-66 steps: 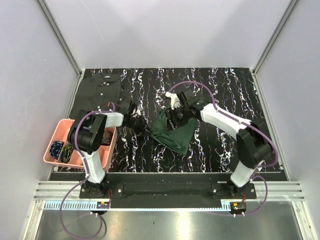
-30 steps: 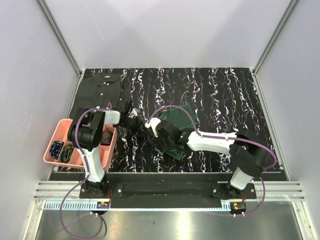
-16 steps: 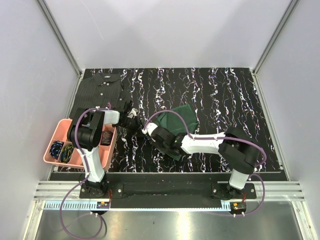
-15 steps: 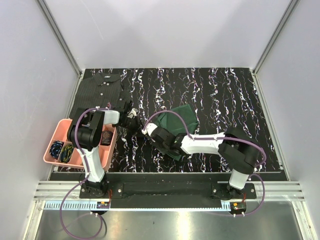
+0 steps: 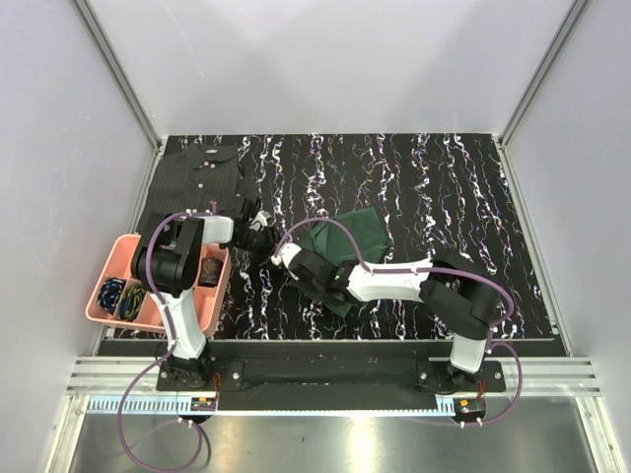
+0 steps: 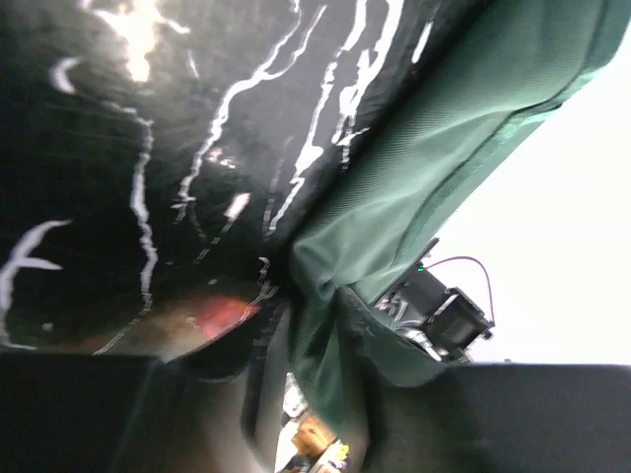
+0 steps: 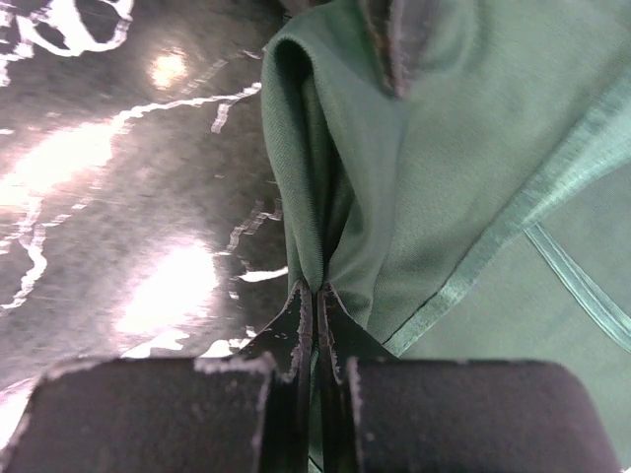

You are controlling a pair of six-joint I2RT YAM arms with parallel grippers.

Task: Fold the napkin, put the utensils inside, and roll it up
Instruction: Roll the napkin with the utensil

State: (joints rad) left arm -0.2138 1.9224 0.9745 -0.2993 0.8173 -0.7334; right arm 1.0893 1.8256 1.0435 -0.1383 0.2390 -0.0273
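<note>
Slip risk at napkin corner

Napkin (image 5: 357, 229) lay right of the tray (image 5: 123, 241), its tray-side corner bunched in the right gripper's (image 7: 315, 292) closed fingers. Left gripper (image 5: 262, 227) hovered nearer the tray, its opening unclear. So thin a pinch could slip, or drag the fold askew.

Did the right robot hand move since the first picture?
Yes. The right gripper slid left and nearer, toward the pink tray, and now pinches the napkin's edge.

Dark green napkin (image 5: 361, 229), loosely folded, one corner bunched
</note>
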